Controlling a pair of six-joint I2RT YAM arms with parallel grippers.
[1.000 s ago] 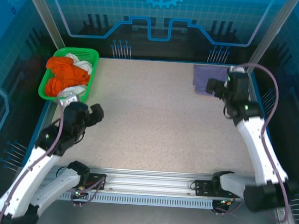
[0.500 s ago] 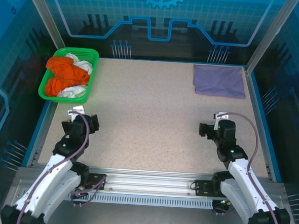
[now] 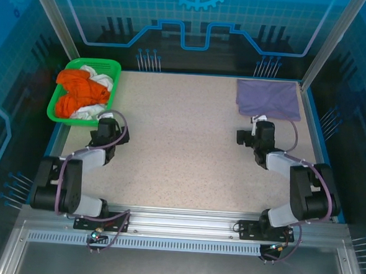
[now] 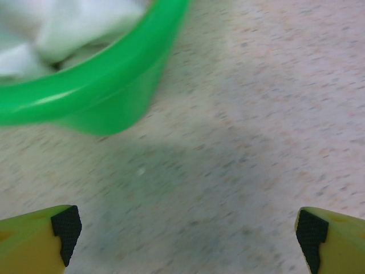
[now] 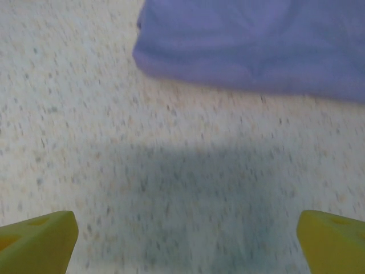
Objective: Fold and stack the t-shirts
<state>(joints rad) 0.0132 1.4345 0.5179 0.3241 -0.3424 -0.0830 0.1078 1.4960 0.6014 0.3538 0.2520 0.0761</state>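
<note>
A lavender-purple t-shirt [image 3: 267,99] lies folded flat at the table's back right, and its near edge [image 5: 256,40] also shows in the right wrist view. Orange t-shirts [image 3: 79,93] and white t-shirts [image 3: 91,111] sit crumpled in a green basket [image 3: 115,77]. My right gripper [image 3: 258,126] rests low just in front of the purple shirt, open [image 5: 185,240], with bare table between its fingertips [image 5: 40,240]. My left gripper [image 3: 107,126] sits low by the basket's near right corner, open [image 4: 188,234] and holding nothing. White cloth [image 4: 74,28] shows over the basket wall [image 4: 108,97].
The speckled table [image 3: 183,137] stretches between the two grippers. Both arms are folded back low over their bases near the front rail [image 3: 178,220]. Blue enclosure walls and metal posts ring the table.
Both arms have drawn back and folded down low. The right gripper has come off the purple shirt and now sits in front of it. The left gripper has ended up close to the basket.
</note>
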